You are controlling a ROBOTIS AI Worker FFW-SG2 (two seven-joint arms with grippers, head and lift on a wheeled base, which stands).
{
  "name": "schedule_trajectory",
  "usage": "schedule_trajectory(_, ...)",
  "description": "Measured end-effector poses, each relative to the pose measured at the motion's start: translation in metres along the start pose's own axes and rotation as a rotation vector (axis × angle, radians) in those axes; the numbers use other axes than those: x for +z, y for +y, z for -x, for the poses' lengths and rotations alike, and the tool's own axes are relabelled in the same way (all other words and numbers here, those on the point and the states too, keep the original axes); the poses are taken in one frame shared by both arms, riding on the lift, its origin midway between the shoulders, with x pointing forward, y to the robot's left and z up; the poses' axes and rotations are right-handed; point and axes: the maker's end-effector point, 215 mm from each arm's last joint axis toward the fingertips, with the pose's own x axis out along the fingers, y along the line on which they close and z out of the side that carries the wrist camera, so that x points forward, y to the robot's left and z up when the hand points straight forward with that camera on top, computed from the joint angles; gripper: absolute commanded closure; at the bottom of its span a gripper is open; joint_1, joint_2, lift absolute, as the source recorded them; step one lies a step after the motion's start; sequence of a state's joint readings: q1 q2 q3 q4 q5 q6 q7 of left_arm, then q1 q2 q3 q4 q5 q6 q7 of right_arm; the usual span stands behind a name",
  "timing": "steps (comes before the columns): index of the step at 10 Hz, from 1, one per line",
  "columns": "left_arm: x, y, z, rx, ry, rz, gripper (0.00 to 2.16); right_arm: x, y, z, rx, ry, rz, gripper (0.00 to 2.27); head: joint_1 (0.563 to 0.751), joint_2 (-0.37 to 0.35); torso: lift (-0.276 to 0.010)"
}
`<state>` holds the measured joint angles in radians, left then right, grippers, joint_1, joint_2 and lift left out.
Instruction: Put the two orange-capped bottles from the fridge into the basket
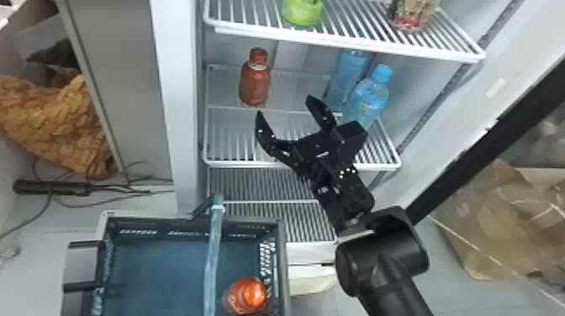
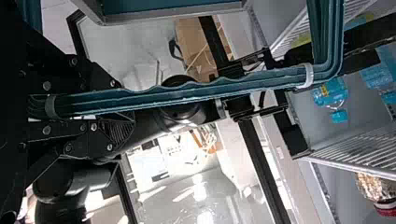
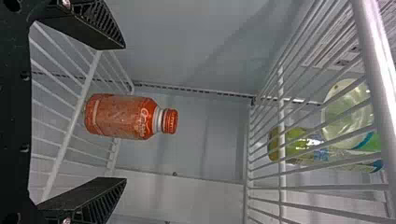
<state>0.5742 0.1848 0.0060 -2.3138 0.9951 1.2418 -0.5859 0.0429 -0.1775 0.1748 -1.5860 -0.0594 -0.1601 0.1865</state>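
My right gripper (image 1: pixel 284 106) stands open at the fridge's middle shelf (image 1: pixel 227 163). Farther back on that shelf an orange-capped bottle (image 1: pixel 254 82) is upright, apart from the fingers. The right wrist view has this bottle (image 3: pixel 122 116) beyond the opening of my right gripper (image 3: pixel 124 113). A second orange-capped bottle (image 1: pixel 248 295) lies inside the basket (image 1: pixel 279 252), at its right side. In the left wrist view my left gripper (image 2: pixel 109 108) is shut on the basket's teal handle (image 2: pixel 196 91).
Two blue bottles (image 1: pixel 370 98) stand right of my right gripper on the middle shelf. Above, the upper shelf (image 1: pixel 349 45) carries a green container (image 1: pixel 303 11) and a red-based pack (image 1: pixel 411 21). The fridge's side wall (image 1: pixel 174 105) rises at the left, behind the basket.
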Motion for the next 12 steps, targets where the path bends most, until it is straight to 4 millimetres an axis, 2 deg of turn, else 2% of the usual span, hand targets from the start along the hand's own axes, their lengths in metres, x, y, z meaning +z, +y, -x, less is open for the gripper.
schedule_trajectory(5, 0.001, -0.001, -0.002, -0.008, -0.005, 0.003, 1.20, -0.022, -0.023, -0.040, -0.032, 0.031, -0.024, 0.04, 0.695, -0.237, -0.235)
schedule_trajectory(12, 0.002, -0.003, -0.006, -0.021, -0.005, 0.005, 1.20, -0.017, -0.008, -0.097, 0.009, 0.041, -0.027, 0.03, 0.695, -0.185, -0.235)
